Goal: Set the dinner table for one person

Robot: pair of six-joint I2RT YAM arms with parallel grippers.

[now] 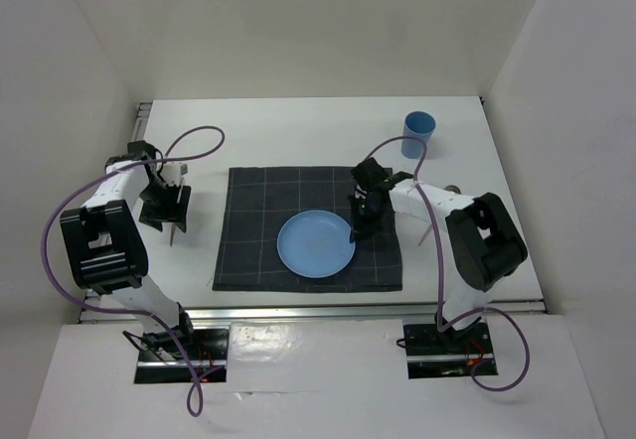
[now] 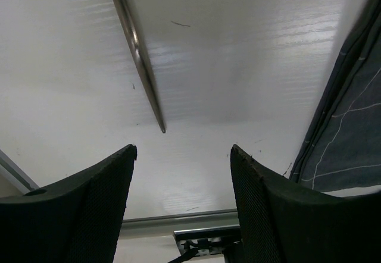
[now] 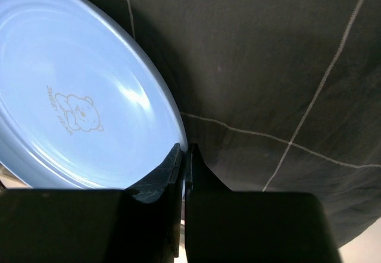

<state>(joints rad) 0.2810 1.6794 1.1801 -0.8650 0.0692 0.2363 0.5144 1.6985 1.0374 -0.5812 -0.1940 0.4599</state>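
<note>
White dinner table (image 1: 298,131) bears a checked mat (image 1: 248,211); right gripper (image 3: 183,150) pinches the blue plate (image 1: 315,245), seemingly placing it; left gripper (image 2: 182,149), jaws spread, must lower onto the slim metal utensil (image 2: 140,55).

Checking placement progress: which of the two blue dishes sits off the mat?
The blue cup, upright on the white tabletop at the far right; the blue plate lies on the dark checked mat.

The dinner table (image 1: 298,131) bears a checked mat (image 1: 248,201), blue cup (image 1: 418,133) and metal utensil (image 2: 140,55)
</note>
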